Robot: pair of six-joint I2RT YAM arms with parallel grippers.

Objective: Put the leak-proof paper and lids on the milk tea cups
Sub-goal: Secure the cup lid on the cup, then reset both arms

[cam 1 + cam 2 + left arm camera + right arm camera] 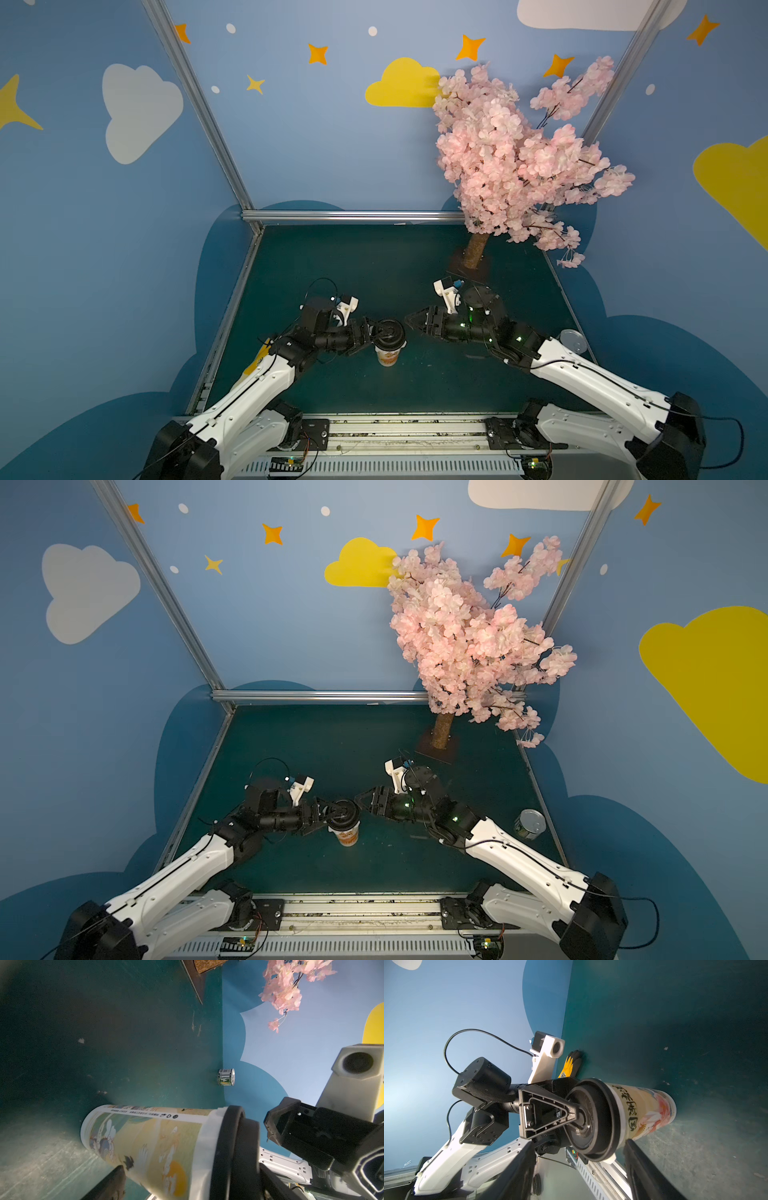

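Trouble here would be a knocked-over cup. At the left of a top view, a yellow and black glove [254,360] lies by the table's edge, partly under the left arm, so that arm has little room to swing out that way.

The left gripper [375,333] is at the top of the tall white paper cup with orange pictures [387,358], in the lower middle of the frame. Its fingers are wide apart and hold nothing, but one finger [568,1114] lies on the round black plastic lid [390,329]. If it backs away low, it could drag the lid.

The thin whitish leak-proof paper [205,1155] sits on the cup and peeks out like a white skirt under the lid. A drag could pull it crooked. The cup is tall and thin, so I think a small bump would tip it.

Just right of the lid, the right gripper [410,322] is empty, with its fingers apart. Bare green table [374,270] lies behind both grippers. At the far right, a small metal can [530,824] stands near the edge, close to the right arm.
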